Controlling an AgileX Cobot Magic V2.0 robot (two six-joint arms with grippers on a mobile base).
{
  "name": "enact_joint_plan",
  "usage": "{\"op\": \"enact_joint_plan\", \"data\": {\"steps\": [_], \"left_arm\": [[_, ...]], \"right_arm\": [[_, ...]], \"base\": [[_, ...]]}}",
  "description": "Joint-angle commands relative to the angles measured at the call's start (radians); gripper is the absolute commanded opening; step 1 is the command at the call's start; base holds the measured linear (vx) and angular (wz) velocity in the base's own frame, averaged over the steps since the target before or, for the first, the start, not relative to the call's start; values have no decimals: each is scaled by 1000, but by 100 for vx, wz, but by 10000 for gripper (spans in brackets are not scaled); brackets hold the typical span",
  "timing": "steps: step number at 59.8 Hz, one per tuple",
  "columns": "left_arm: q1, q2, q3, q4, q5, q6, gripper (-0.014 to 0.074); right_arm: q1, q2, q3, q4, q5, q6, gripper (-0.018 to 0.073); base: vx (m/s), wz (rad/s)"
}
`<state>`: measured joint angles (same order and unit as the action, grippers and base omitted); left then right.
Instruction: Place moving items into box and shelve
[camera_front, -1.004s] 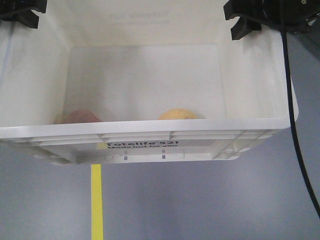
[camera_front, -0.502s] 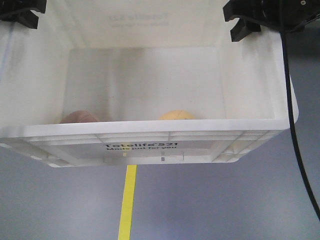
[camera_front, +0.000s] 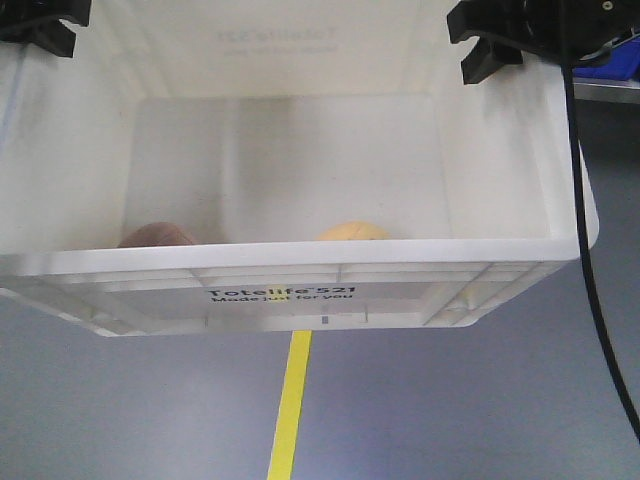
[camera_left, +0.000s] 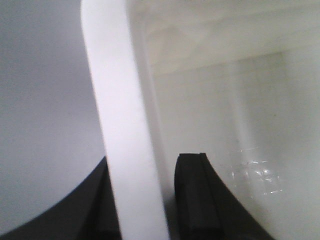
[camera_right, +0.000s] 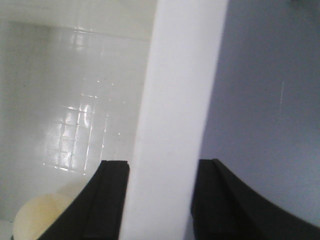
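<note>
White box (camera_front: 300, 262) carried between two arms. The left gripper (camera_left: 147, 195) is clamped on the left wall's rim, one finger (camera_left: 192, 195) inside and one outside. The right gripper (camera_right: 160, 200) pinches the right wall likewise. On the box floor, against the printed front wall and well apart from all fingers, lie the pinkish-brown lump (camera_front: 157, 234) and the pale yellow lump (camera_front: 352, 231). Below the box, a yellow floor line (camera_front: 290, 400).
</note>
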<state>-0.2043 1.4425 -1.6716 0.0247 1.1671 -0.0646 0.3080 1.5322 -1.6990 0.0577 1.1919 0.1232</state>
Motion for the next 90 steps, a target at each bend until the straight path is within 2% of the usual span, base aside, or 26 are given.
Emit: {"op": "enact_joint_plan", "data": {"steps": [1, 90], "left_arm": [[-3, -55, -43, -3, -105, 11, -7], [-3, -54, -43, -2, -105, 11, -7]], "right_arm": [[-7, -47, -37, -50, -96, 18, -5], [-7, -46, -37, -52, -97, 18, -5]], "base": [[54, 8], [64, 5]]}}
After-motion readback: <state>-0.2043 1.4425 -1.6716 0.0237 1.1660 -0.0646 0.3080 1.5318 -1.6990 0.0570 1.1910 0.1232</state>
